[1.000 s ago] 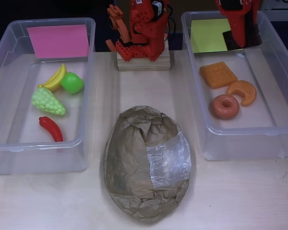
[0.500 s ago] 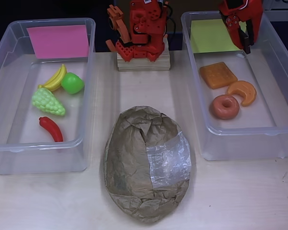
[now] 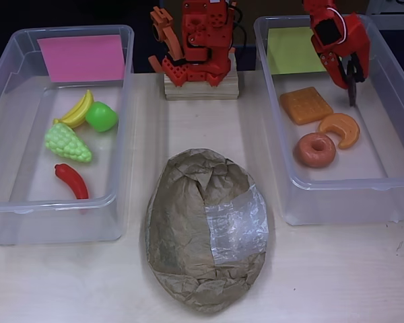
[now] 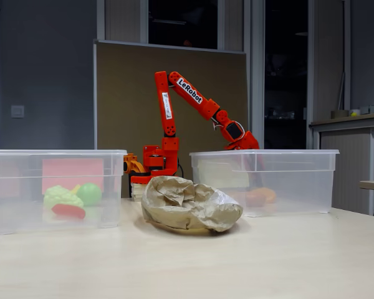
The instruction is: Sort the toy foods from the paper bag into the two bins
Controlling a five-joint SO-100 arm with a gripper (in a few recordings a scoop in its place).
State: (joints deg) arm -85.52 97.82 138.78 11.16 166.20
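Note:
My red gripper (image 3: 349, 94) hangs inside the right bin (image 3: 275, 128), the one with the yellow-green label (image 3: 293, 50). It is just above and behind the orange waffle (image 3: 305, 104) and croissant (image 3: 341, 128). Its jaws stand slightly apart with a thin dark brown piece held between them. A brown donut (image 3: 314, 149) lies nearer the front. The left bin (image 3: 126, 134), with a pink label (image 3: 81, 57), holds bananas (image 3: 77, 111), a green apple (image 3: 101, 116), grapes (image 3: 67, 142) and a red chili (image 3: 72, 180). The crumpled paper bag (image 3: 205, 229) lies between the bins, window patch up.
The arm's base (image 3: 200, 40) sits on a wooden block (image 3: 200, 86) at the back between the bins. In the fixed view the arm (image 4: 202, 103) reaches down over the right bin's rim (image 4: 265, 152), behind the bag (image 4: 190, 202). Bare table lies in front.
The gripper has moved from over the yellow-green label toward the front of the right bin, nearer the waffle and croissant, and has turned at the wrist. The toys lying in the bins and the bag have not moved.

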